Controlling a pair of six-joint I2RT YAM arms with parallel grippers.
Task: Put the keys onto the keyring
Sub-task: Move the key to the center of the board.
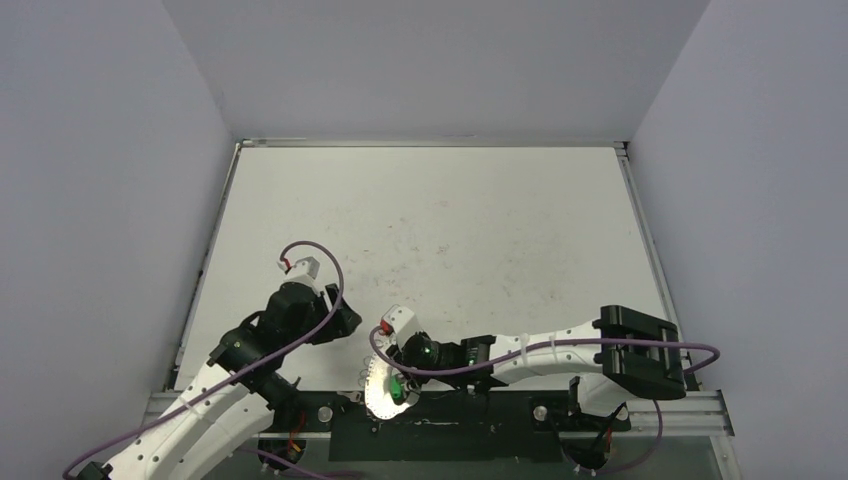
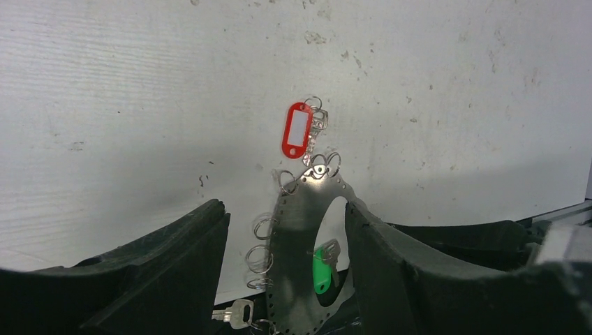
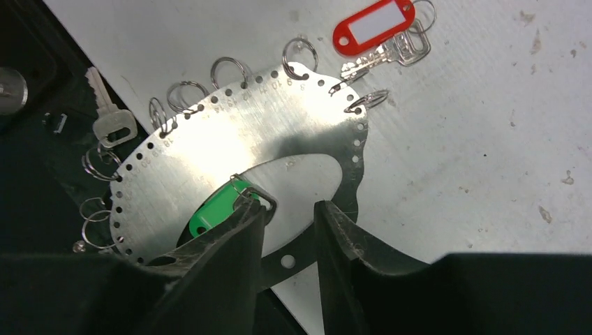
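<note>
The keyring [image 3: 230, 132] is a flat grey metal plate with an oval opening, edge holes and several small split rings. It lies at the table's near edge [image 1: 378, 402]. My right gripper [image 3: 290, 208] is open a little above the opening. Its left finger [image 3: 230, 251] rests on the green tag [image 3: 213, 211] and its key head. The red-tagged key [image 3: 373, 26] lies on the table just past the plate; I cannot tell if it is attached. My left gripper [image 2: 285, 208] is partly open around the plate [image 2: 300, 230], with its right finger [image 2: 412, 265] at the plate's rim. The red tag [image 2: 298, 130] and green tag [image 2: 320, 273] show there too.
An untagged silver key [image 3: 106, 120] lies at the plate's outer edge over the dark strip [image 1: 440, 435] along the table's near side. The white table [image 1: 430, 230] stretches away behind, with grey walls on three sides.
</note>
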